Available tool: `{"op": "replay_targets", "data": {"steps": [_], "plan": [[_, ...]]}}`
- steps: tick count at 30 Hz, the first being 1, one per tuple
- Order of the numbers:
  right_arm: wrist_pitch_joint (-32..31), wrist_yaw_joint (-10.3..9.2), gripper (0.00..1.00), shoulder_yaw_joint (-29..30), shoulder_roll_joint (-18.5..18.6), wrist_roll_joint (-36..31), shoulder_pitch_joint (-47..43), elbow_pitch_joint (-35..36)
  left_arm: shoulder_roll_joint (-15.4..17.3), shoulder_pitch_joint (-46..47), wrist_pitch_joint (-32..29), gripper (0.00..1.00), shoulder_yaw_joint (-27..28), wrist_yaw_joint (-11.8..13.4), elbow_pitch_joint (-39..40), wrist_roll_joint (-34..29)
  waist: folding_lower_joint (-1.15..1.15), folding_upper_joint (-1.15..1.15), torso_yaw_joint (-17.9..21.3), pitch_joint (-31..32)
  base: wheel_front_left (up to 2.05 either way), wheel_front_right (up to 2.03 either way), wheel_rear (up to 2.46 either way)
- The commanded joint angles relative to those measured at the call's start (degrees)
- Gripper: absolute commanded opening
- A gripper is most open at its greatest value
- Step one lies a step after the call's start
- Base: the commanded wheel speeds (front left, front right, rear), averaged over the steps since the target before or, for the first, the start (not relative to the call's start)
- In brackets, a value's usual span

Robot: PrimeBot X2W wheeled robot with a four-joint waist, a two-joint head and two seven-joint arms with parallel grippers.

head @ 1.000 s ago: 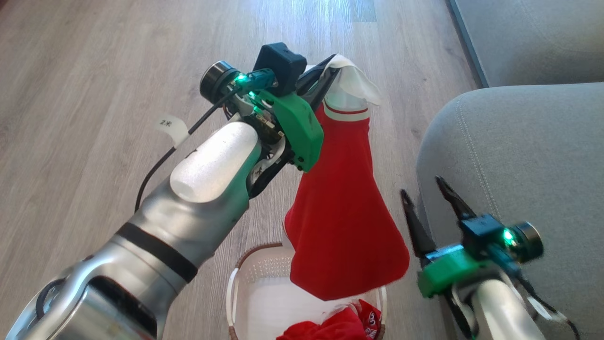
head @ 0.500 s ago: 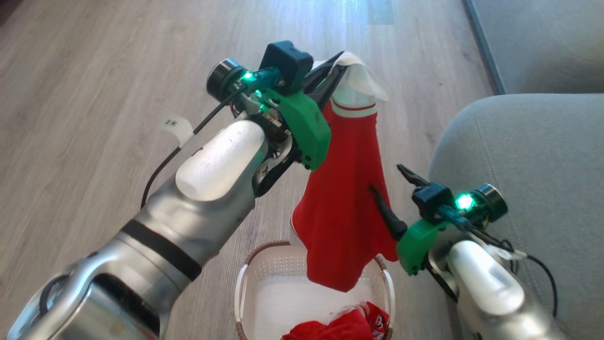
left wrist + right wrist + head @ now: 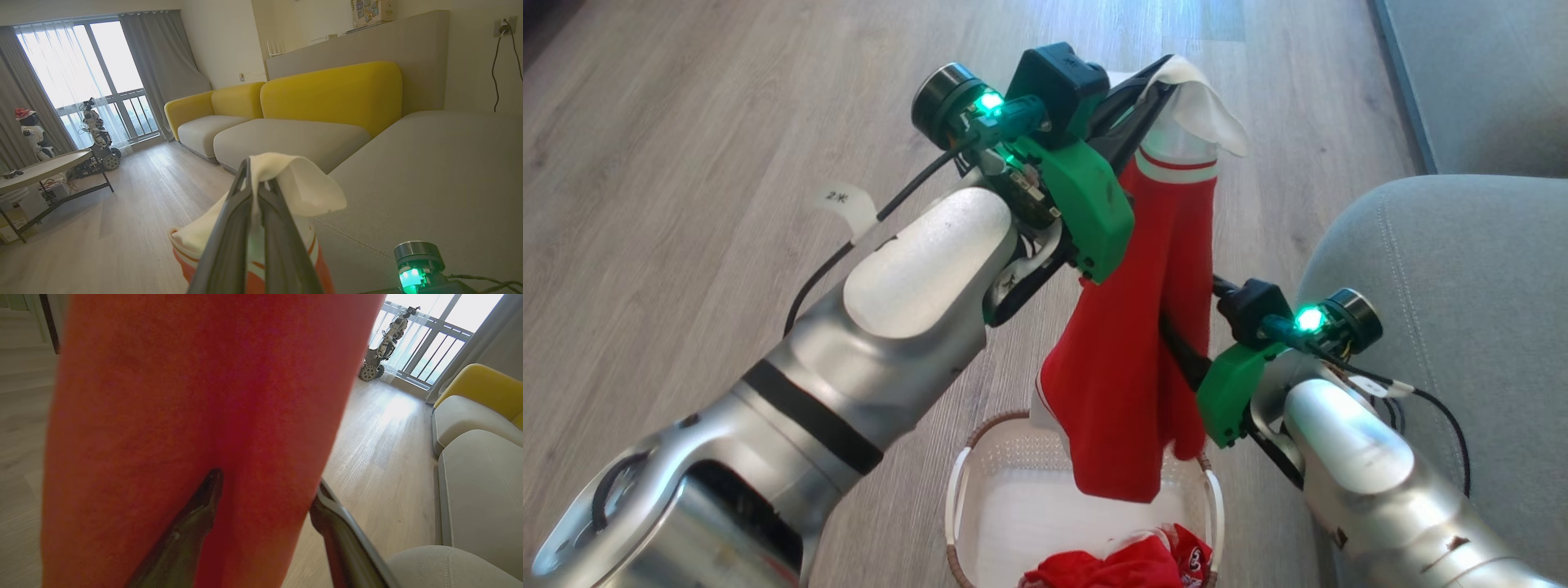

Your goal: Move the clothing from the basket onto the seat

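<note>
Since a second earlier the right end effector (image 3: 267, 482) had swung across from beside the seat (image 3: 1462, 269) to the hanging red garment (image 3: 1143, 327), and the head camera had shifted slightly too. In the right wrist view its two dark fingers (image 3: 192, 522) stood apart, with a fold of the red fabric bulging between them: one fingertip lay against the cloth and the other sat at its edge. In the head view those fingers were in view at the fabric. The left end effector (image 3: 1158, 69) was raised high over the wood floor (image 3: 686, 163), its fingers pressed together on the white panel (image 3: 1201, 114) at the top of the garment. The left wrist view showed that white cloth pinched between them and spilling over to one side. From this grip the garment hung straight down, white striped trim near the top. Its lower hem dangled just above the basket (image 3: 988, 433) and overlapped the far rim in the head view. The basket stood on the floor just beside the grey seat. A second red piece (image 3: 1127, 567) with white markings lay crumpled inside it at the near end, while the rest of its pale bottom was bare. Nothing red lay on the seat.
</note>
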State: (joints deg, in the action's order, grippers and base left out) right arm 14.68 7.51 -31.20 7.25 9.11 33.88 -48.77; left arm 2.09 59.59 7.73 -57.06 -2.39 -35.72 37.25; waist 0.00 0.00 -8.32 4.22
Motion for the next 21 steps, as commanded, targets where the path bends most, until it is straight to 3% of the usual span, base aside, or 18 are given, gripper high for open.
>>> {"op": "replay_targets", "data": {"steps": [1, 2, 3, 4, 12, 17, 21], "plan": [[0.3, -0.02, 1.00, -1.1, -0.6, 0.9, 3.1, 0.8, 0.8, 4.4, 0.6, 0.00, 1.6, 0.7, 1.9, 0.6, 0.00, 0.00, -0.2, 0.0, 0.00, 0.00, 0.00], [0.3, -0.02, 0.70, -1.6, -0.7, 1.5, 3.5, 0.5, 0.8, 4.4, 0.6, 0.00, 1.4, 0.8, 2.1, 0.7, 0.00, 0.00, -0.3, -0.1, 0.00, 0.00, 0.00], [0.3, -0.02, 0.27, -2.2, -0.7, 2.0, 3.8, 0.1, 0.8, 4.3, 0.6, 0.00, 1.3, 0.9, 2.3, 0.8, 0.00, 0.00, -0.4, -0.1, 0.00, 0.00, 0.00], [0.3, -0.02, 0.00, -2.6, -0.7, 2.4, 4.2, -0.1, 0.8, 4.1, 0.6, 0.00, 1.3, 1.0, 2.4, 0.9, 0.00, 0.00, -0.4, -0.2, 0.00, 0.00, 0.00], [0.3, -0.02, 0.00, -3.9, 0.4, 4.4, 5.9, 1.2, 2.4, 0.7, 0.6, 0.00, 2.2, 1.8, 0.3, 3.1, 0.00, 0.00, 0.6, -1.1, 0.00, 0.00, 0.00], [0.3, -0.02, 0.00, -3.2, 2.0, 5.0, 7.0, 2.4, 3.7, -2.7, 2.4, 1.00, 2.7, 2.0, -2.7, 4.3, 0.00, 0.00, 2.4, -1.8, 0.00, 0.00, 0.00], [0.3, -0.02, 0.00, -1.7, 3.8, 5.2, 8.7, 3.8, 3.9, -5.4, 4.3, 1.00, 3.0, 2.1, -4.6, 5.0, 0.00, 0.00, 4.4, -2.5, 0.00, 0.00, 0.00]]}}
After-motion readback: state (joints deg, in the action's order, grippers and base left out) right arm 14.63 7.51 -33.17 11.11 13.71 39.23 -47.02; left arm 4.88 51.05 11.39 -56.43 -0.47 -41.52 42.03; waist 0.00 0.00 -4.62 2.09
